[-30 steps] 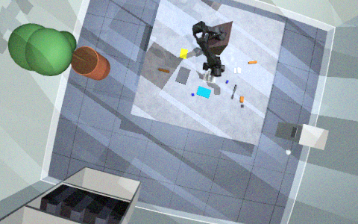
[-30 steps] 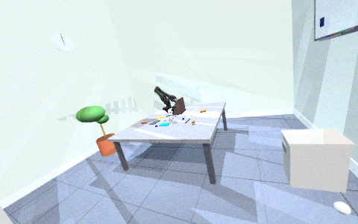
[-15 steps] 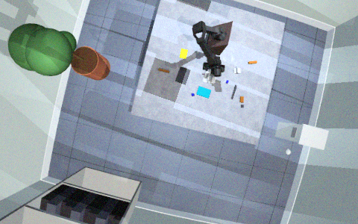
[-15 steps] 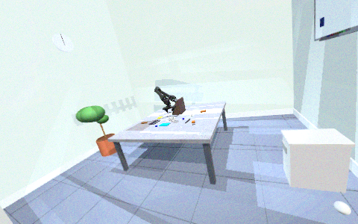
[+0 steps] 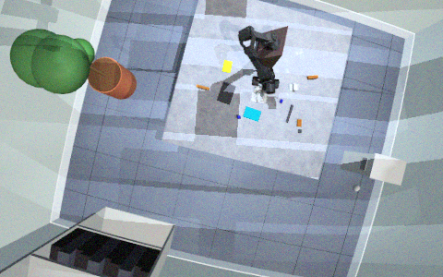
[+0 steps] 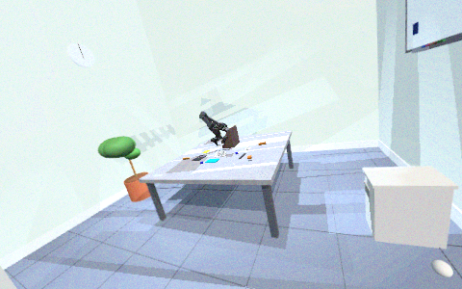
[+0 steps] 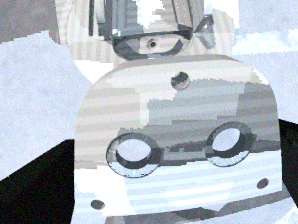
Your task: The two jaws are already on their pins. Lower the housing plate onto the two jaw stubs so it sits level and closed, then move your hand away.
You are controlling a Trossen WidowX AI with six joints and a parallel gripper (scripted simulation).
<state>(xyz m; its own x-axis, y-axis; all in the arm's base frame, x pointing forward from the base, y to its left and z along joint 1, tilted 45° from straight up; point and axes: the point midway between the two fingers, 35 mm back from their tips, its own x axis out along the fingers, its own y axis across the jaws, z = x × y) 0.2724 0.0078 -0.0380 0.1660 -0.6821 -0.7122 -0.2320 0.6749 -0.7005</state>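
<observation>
We see the tabletop as the largest thing here, carrying the dark arm and the small parts around it. Next in size comes the claw, its fingers standing well apart and gripping the plate by its two sides. The plate is over or just beside the pale assembly; from these views we cannot tell whether it touches the stubs, which we cannot make out.

We judge that lowering comes next, and a small offset or twist could make the plate land on the stub tops rather than over them. If it goes down tilted, one side may seat while the other jams, and pressing on could knock a jaw off its pin. Opening the claw too soon would let it drop askew; a finger dragging on the way out could lift an edge.

The plate looks pale and flat, with rounded corners at its far end. Two large round holes lie side by side across it, and smaller still are a single hole near the far edge and two tiny ones near the lower corners.
</observation>
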